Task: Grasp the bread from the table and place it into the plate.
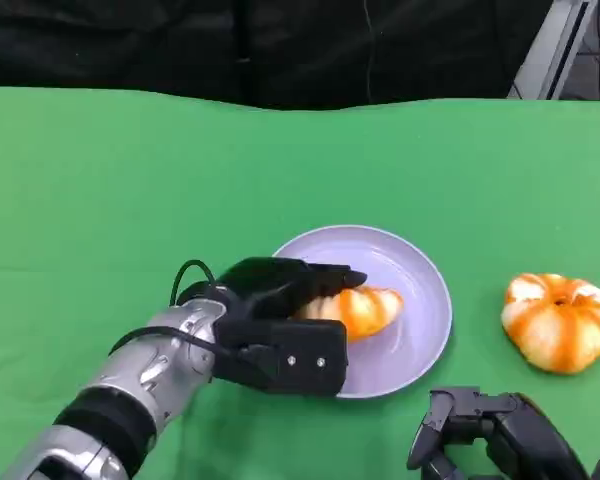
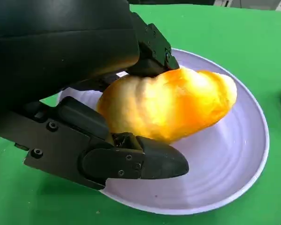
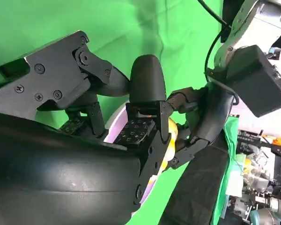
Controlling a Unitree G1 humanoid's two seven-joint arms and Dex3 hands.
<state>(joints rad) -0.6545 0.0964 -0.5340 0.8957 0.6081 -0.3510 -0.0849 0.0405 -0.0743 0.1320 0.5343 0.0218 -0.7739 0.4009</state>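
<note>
Okay, the bread (image 1: 365,309) is what I'm watching first: a golden, croissant-shaped piece, and it sits over the pale lilac plate (image 1: 420,275), inside its rim. From my left wrist camera the bread (image 2: 171,104) is clamped between black fingers (image 2: 150,161) below it and more fingers above it, so my left robot hand (image 1: 280,325) has a firm hold of it, wrapped closed around its nearer end. The far tip of the bread pokes out beyond the fingertips, toward the middle of the plate (image 2: 234,168). I can't tell for sure whether the underside of the bread is touching the plate's surface or hanging just above it.

The left robot hand reaches in over the plate's near-left rim, its silver forearm (image 1: 145,375) trailing back toward me with a black cable looping off the wrist.

Off to the side of that hand, past the plate and well apart from it, a second orange, ridged, pumpkin-shaped bun (image 1: 560,320) lies on the green worktop (image 1: 130,200).

My right robot hand (image 1: 490,430) hangs low at the near edge, just this side of the plate and close to the pumpkin-shaped bun, touching neither. Its wrist camera shows its fingers (image 3: 147,89) mostly closed with nothing between them, so it's holding nothing, with the plate (image 3: 119,122) and the left arm beyond.
</note>
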